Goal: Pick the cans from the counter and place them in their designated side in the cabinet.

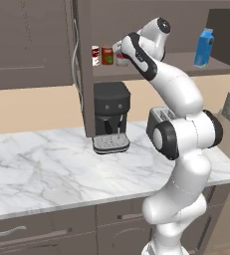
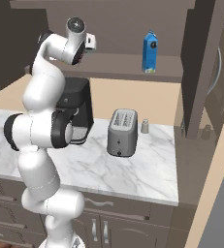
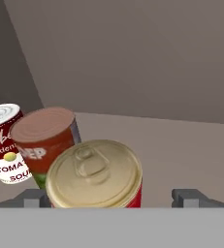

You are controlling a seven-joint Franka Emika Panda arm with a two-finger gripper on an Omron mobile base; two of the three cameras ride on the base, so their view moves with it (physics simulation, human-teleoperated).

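Left base view: white arm rising from lower right, bent up and over toward the upper middle of the frame, reaching into the open dark brown cabinet (image 1: pixel 86 69) at shelf level. On the shelf, upper centre, standing in a row: slim white can with red marks (image 1: pixel 95 55) leftmost, dark red-brown can (image 1: pixel 107 56) just beside it, then red and pale can (image 1: pixel 121 59) right against the hand, partly hidden by it. Blue carton (image 1: pixel 204 48) far along the shelf at upper right, well apart from the cans. Black coffee machine (image 1: pixel 111 117) on the white marble counter (image 1: pixel 42 169) below the shelf, centre of frame. Right base view: arm climbing from lower left, hand at upper left by the shelf; blue carton upright at upper centre; silver toaster (image 2: pixel 121 132) mid-frame on the marble, small shaker (image 2: pixel 144 126) just to its right. Hand view: red and pale can with a gold pull-tab lid low in the centre, sitting between the two dark fingertips (image 3: pixel 36 197) of the gripper (image 3: pixel 111 198); tips spread wide either side of it, contact with its wall impossible to tell. Dark red-brown can touching or just behind it at left, white soup can at far left edge.
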